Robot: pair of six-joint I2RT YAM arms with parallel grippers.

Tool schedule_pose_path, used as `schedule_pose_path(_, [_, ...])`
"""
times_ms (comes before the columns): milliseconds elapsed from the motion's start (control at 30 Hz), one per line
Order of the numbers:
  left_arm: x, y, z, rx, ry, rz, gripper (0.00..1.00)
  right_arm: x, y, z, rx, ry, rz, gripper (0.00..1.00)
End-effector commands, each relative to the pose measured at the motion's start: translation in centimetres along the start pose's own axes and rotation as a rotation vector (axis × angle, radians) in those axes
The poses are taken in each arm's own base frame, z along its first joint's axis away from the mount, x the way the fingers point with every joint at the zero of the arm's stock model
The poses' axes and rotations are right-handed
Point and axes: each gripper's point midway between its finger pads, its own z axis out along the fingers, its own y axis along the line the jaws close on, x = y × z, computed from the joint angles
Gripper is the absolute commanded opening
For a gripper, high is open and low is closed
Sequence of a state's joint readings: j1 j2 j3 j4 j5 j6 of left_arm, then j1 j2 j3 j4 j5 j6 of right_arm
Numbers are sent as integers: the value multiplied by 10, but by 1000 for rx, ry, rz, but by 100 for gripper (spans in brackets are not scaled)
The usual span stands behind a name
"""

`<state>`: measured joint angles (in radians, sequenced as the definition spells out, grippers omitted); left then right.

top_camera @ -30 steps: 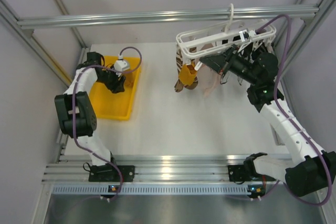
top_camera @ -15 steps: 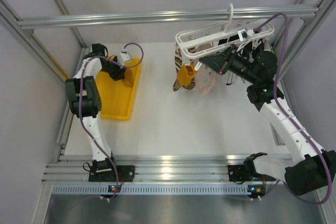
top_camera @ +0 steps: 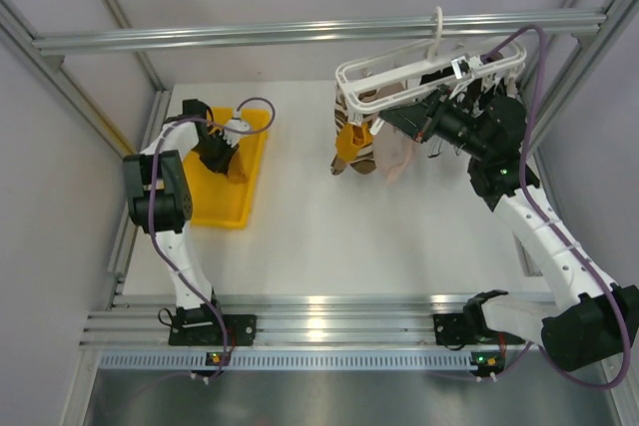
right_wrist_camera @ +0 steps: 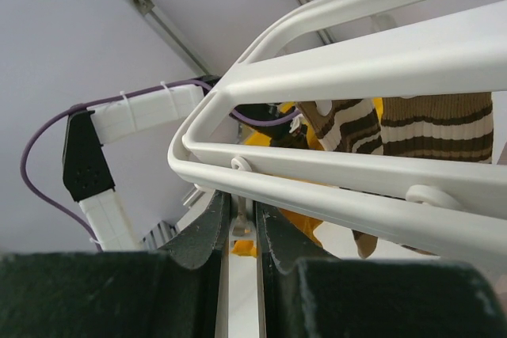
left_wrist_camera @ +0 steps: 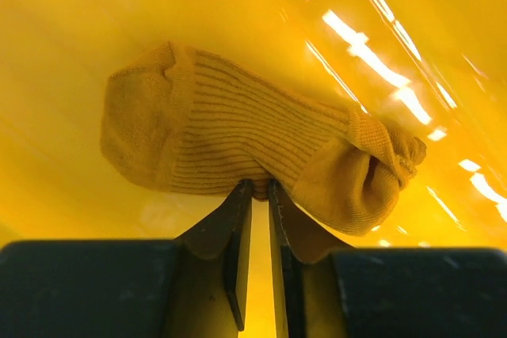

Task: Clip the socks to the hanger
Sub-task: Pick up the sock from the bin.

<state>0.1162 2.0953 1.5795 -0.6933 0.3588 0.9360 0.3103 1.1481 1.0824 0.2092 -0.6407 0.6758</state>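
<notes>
Well to the left of the hanger (top_camera: 399, 71), the yellow tray (top_camera: 215, 207) lies on the desk (top_camera: 300, 236), and the left gripper (left_wrist_camera: 257, 187) reaches down into it. The only thing seen in the tray is a mustard sock (left_wrist_camera: 238, 128), lying flat with its cuff bunched. The jaws are drawn in to a narrow slit and their tips nip the sock's near edge, a thin pinch that should let the soft fabric be lifted clear of the tray wall. Below the hanger's left end hang the socks already clipped: a brown striped sock (right_wrist_camera: 432, 124), a hung mustard sock (top_camera: 354, 142) and a pale pink sock (top_camera: 401, 159), each dangling above the desk. Toward the hanger's left end the right gripper (right_wrist_camera: 240, 205) reaches in from the right under the frame, closed tight on a small clip (right_wrist_camera: 238, 227), likely squeezing it open and steadying the frame for the next sock. Farthest back, the hanger's hook (top_camera: 438, 22) rides over the aluminium bar (top_camera: 250, 35), which keeps the frame aloft
</notes>
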Motion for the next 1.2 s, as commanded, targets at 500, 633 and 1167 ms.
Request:
schedule_pose_path(500, [4, -88, -112, 176, -30, 7, 48, -19, 24, -1, -61, -34, -55, 0])
schedule_pose_path(633, [9, -108, -111, 323, -100, 277, 50, -18, 24, -2, -63, -32, -55, 0])
schedule_pose_path(1167, [6, -77, -45, 375, -218, 704, 77, -16, 17, -3, -41, -20, -53, 0])
